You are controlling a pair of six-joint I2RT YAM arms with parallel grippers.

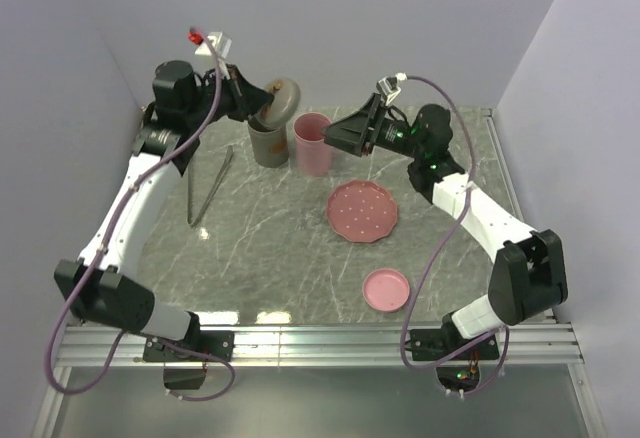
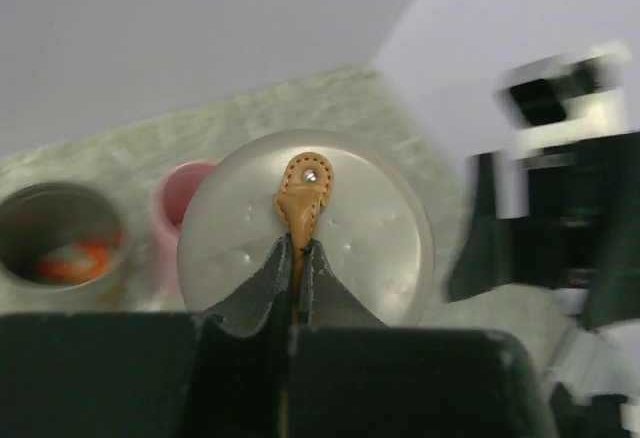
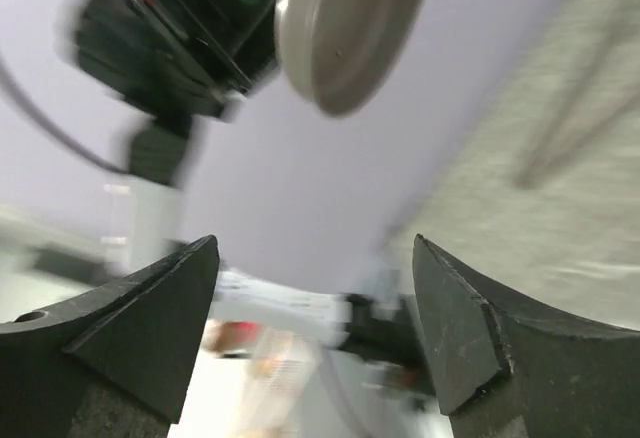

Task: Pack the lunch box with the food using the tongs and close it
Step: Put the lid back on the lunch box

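My left gripper (image 2: 298, 246) is shut on the tan leather tab (image 2: 303, 203) of a round grey lid (image 2: 380, 248). In the top view it (image 1: 258, 98) holds that lid (image 1: 284, 97) tilted just above the grey lunch box cup (image 1: 267, 145). Inside the cup (image 2: 20, 223) lies a red-orange piece of food (image 2: 72, 261). The tongs (image 1: 209, 186) lie on the table left of the cup, with no gripper on them. My right gripper (image 3: 315, 248) is open and empty, hanging (image 1: 335, 138) just right of the pink cup (image 1: 311, 144). From there the lid (image 3: 350, 28) shows up high.
A pink scalloped plate (image 1: 362, 210) lies at centre right and a small pink lid (image 1: 386, 289) near the front edge. The pink cup (image 2: 185, 188) stands close beside the grey one. Walls close in at the back and both sides.
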